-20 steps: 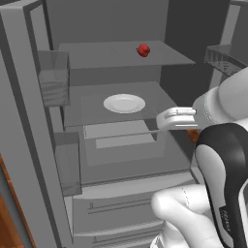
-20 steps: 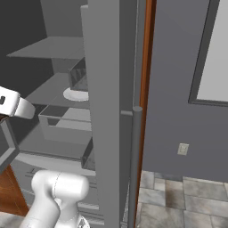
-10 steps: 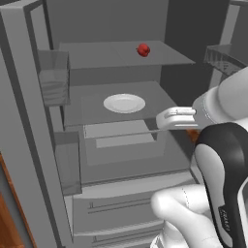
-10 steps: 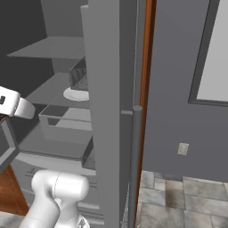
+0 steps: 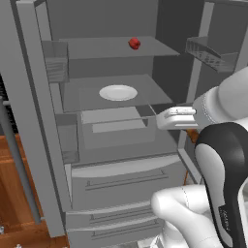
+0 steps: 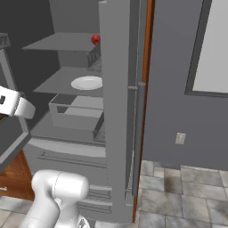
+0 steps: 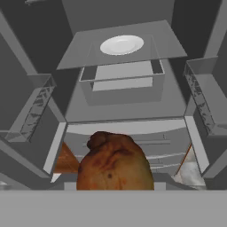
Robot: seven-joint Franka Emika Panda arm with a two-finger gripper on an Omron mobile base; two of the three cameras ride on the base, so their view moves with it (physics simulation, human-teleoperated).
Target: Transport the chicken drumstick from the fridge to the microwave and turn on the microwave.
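Hand view: claw [image 7: 114, 186] gripping chicken drumstick [image 7: 114, 162] w/ fridge [image 7: 133, 111] open ahead.

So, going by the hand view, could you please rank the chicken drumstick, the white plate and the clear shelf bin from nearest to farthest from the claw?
1. Chicken drumstick: held right at the claw, bottom of the view.
2. Clear shelf bin: mid-view, on the shelf below the plate's.
3. White plate: farthest back, on the upper shelf.

The arm [image 5: 218, 193] was built of glossy white rounded shells with a broad black band at one joint; a small white flat-sided wrist block [image 6: 15, 104] carried its claw.
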